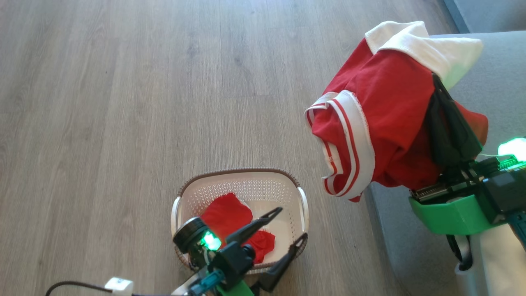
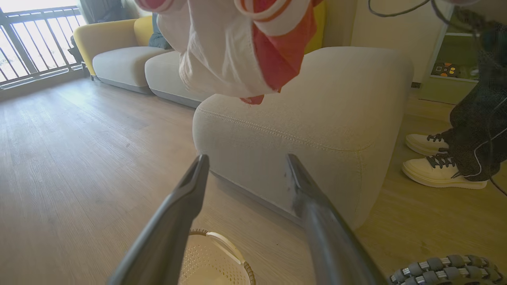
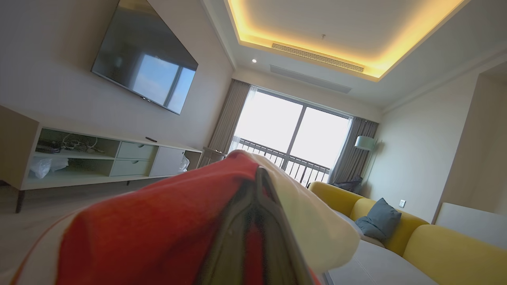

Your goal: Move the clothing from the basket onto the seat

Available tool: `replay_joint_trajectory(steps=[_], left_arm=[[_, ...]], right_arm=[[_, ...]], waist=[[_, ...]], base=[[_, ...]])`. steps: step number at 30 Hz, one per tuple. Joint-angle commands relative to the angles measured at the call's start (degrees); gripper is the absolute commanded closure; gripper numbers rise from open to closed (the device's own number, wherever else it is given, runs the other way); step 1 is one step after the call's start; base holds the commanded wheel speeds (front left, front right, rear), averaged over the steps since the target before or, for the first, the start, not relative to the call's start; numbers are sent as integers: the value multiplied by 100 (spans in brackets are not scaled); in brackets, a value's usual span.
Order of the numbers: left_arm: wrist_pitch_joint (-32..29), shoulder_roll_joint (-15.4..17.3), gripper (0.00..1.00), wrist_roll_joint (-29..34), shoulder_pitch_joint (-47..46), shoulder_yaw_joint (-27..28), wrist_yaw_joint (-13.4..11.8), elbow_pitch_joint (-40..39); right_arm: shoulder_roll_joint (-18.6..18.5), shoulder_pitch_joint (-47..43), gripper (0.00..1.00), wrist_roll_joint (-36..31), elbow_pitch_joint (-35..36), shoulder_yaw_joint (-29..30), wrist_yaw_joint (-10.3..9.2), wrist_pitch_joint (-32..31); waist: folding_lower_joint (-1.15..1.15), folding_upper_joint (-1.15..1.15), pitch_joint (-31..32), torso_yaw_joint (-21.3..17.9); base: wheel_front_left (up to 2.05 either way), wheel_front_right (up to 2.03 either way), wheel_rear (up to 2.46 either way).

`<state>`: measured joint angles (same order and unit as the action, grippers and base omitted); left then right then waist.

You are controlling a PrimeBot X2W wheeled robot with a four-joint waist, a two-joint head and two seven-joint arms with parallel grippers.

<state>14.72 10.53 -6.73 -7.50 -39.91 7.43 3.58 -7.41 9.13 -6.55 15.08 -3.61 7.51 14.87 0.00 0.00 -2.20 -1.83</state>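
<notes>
The right claw (image 1: 436, 80), clenched on the trimmed garment (image 1: 390, 123), red with white striped bands, holds it right of the basket (image 1: 238, 170), above the seat (image 1: 493, 94) corner; it hangs lengthwise, white lining uppermost. The plain garment (image 1: 226, 216), red, lies crumpled in the basket beneath the released left claw (image 1: 292, 223).

Basket (image 1: 263, 187) on floor (image 1: 123, 102) left of seat (image 1: 499, 98), one garment (image 1: 228, 216) in basket, second garment (image 1: 386, 135) aloft above seat's edge

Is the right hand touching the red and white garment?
Touching. The right wrist view shows the right hand shut on the garment, fabric bulging around it.
</notes>
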Motion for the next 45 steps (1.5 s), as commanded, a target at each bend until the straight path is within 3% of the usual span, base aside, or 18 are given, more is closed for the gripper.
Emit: replay_joint_trajectory(steps=[1,13,27,35,45], left_arm=[[28,-61,0,-120,-130,322,6,-11],[28,-34,0,-93,52,445,6,499],[28,-106,0,-77,16,600,6,395],[28,-46,0,-75,-25,584,6,347],[28,23,0,-35,-184,538,6,186]], right_arm=[[-16,227,100,-26,236,-54,-2,13],[56,246,100,-33,261,37,-2,13],[88,211,100,-77,251,135,-2,13],[117,255,100,-96,264,195,-2,13],[171,296,100,-128,343,304,-2,13]], waist=[[0,0,-14,-6],[0,0,-71,-77],[0,0,-107,-153],[0,0,-194,-556],[0,0,-393,-1358]], base=[[0,0,0],[0,0,0],[0,0,0],[0,0,0],[0,0,0]])
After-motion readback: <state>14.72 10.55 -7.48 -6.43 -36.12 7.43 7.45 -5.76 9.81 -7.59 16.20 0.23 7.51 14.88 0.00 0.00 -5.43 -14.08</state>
